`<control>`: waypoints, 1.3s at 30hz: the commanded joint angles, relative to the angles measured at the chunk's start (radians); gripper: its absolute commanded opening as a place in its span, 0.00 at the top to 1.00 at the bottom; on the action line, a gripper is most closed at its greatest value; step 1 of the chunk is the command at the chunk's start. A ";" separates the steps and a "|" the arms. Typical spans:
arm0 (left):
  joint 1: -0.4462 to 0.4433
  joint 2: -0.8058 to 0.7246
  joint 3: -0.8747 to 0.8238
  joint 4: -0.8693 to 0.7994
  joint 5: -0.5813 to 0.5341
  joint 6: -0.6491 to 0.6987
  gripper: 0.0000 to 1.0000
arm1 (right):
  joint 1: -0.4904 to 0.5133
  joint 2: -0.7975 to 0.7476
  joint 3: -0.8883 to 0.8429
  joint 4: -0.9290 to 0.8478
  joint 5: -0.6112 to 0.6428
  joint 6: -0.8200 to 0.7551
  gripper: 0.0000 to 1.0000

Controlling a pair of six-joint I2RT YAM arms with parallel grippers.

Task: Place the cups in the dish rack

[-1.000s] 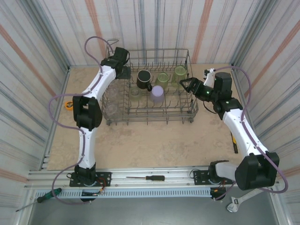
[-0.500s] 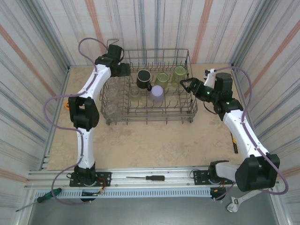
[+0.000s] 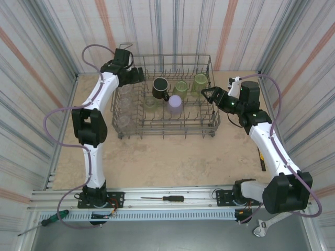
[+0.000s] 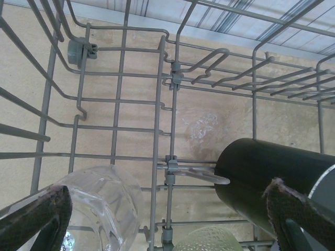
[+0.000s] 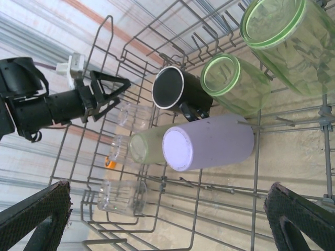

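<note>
The grey wire dish rack (image 3: 214, 117) stands at the back of the table. Inside lie a black mug (image 3: 160, 87), a lavender cup (image 3: 176, 105), green tumblers (image 3: 181, 87) (image 3: 201, 81) (image 3: 151, 103) and clear cups (image 3: 125, 94) (image 3: 123, 121). My left gripper (image 3: 137, 75) hangs open over the rack's back left corner. In its wrist view the gripper (image 4: 167, 219) holds nothing, with a clear cup (image 4: 99, 209) and the black mug (image 4: 267, 172) below. My right gripper (image 3: 205, 94) is open at the rack's right side. Its wrist view shows the gripper (image 5: 167, 219) empty, facing the lavender cup (image 5: 209, 142).
A black screwdriver (image 3: 165, 198) lies on the front rail and a green-handled one (image 3: 52, 218) at the near left. A small orange object (image 3: 77, 117) sits left of the rack. A tool (image 3: 261, 159) lies by the right wall. Corrugated walls close in the table.
My left arm has swung its wrist back and to the left, the open gripper staying at the rack's back left corner. The right arm and the cups have not moved.
</note>
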 commanded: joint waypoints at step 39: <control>0.138 -0.078 0.058 0.256 0.657 -0.327 0.01 | -0.005 -0.032 -0.002 -0.021 -0.011 0.008 0.01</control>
